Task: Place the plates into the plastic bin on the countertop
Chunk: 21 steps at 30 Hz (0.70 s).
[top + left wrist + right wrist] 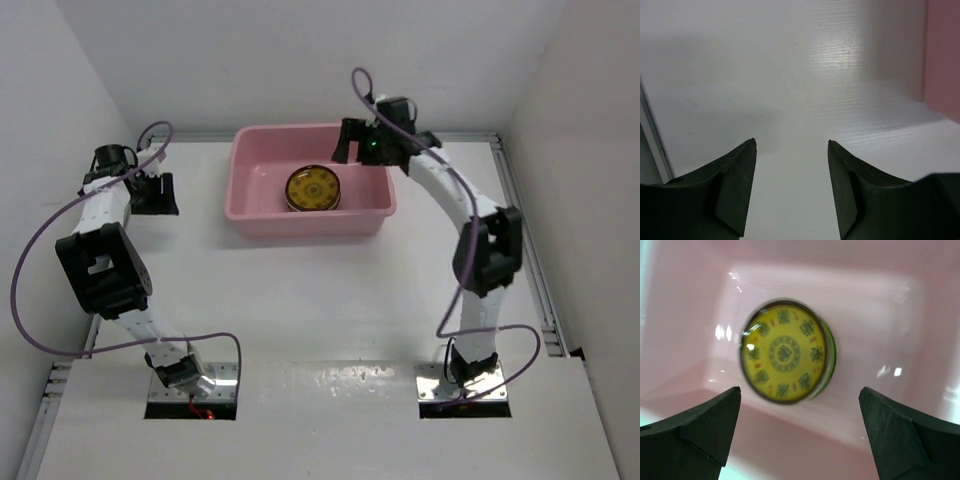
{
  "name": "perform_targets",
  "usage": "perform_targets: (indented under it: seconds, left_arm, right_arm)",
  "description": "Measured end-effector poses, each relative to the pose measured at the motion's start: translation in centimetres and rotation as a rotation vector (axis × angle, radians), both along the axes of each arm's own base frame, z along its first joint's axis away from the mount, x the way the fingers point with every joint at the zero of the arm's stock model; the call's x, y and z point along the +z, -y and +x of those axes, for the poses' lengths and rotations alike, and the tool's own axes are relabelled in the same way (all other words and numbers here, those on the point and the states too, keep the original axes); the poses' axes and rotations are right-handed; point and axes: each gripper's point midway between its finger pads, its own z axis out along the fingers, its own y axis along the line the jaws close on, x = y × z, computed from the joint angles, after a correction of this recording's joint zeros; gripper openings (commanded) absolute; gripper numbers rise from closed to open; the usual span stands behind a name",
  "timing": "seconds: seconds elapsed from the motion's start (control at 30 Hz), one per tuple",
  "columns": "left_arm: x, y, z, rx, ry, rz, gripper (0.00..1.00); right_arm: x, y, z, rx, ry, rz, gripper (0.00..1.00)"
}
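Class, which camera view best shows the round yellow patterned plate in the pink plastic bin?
The right wrist view: the round yellow patterned plate fills mid-frame, markings visible. The top external view shows it small inside the pink plastic bin. The left wrist view shows the bin's wall but no plate.

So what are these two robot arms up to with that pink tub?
They are putting small plates into the pink bin on the white table. A yellow patterned plate lies inside the bin. The right gripper hangs open directly above it, holding nothing. The left gripper is open and empty too, over the table to the left of the bin.
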Motion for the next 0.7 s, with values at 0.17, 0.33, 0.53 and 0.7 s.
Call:
perform_targets:
  seconds: [0.17, 0.33, 0.53, 0.7]
  left_arm:
    - [0.6, 0.2, 1.1, -0.015, 0.022, 0.000, 0.61]
    - [0.2, 1.7, 2.1, -0.041, 0.018, -0.024, 0.61]
    - [0.1, 4.5, 2.9, -0.105, 0.015, -0.039, 0.61]
    - [0.1, 6.5, 3.2, -0.150, 0.016, -0.040, 0.61]
  right_arm:
    - [11.3, 9.5, -2.9, -0.166, 0.187, -0.018, 1.00]
    - [9.6, 24.8, -8.8, -0.608, 0.123, -0.128, 1.00]
    - [-4.0, 29.3, -19.0, -0.791, -0.318, -0.236, 1.00]
    - [-4.3, 28.7, -20.6, -0.759, -0.357, -0.229, 1.00]
